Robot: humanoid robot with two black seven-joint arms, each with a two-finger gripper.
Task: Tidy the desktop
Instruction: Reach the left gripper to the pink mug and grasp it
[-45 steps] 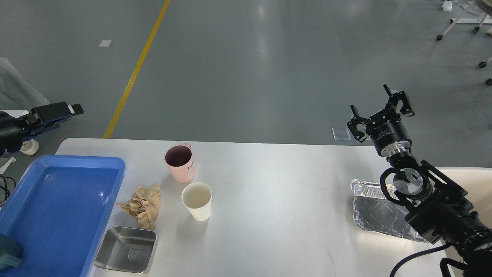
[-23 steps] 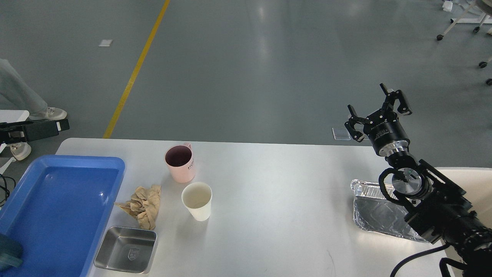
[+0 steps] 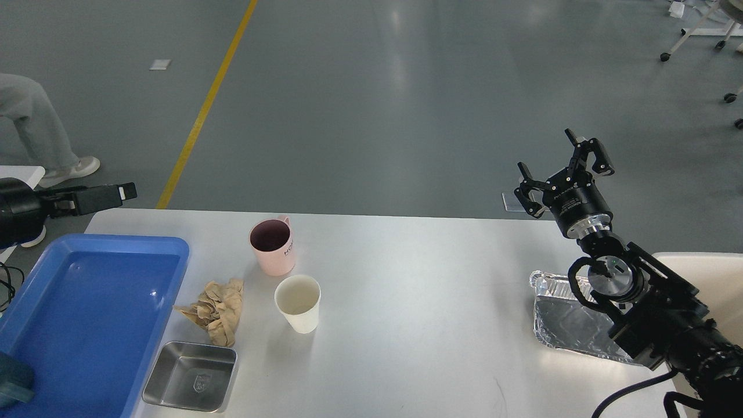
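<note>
The white-grey desktop (image 3: 418,273) carries a pink mug (image 3: 271,247), a white paper cup (image 3: 298,303), a crumpled brown paper (image 3: 216,310), a small square steel dish (image 3: 190,383) and a foil tray (image 3: 572,328). My right gripper (image 3: 560,164) is open and empty, raised above the desktop's far right edge, with its arm over the foil tray. My left gripper (image 3: 96,197) is a dark bar off the desktop's far left corner, above the blue tray; its fingers cannot be told apart.
A blue plastic tray (image 3: 87,319) lies at the left end of the desktop, with a dark teal thing (image 3: 13,380) at its near corner. A small white table corner (image 3: 705,278) stands at the left. A person's legs (image 3: 35,130) are on the floor at the far left.
My right gripper has shifted slightly left, still open. My left gripper drew back left, then came right again. A person at the far left has come further into view.
</note>
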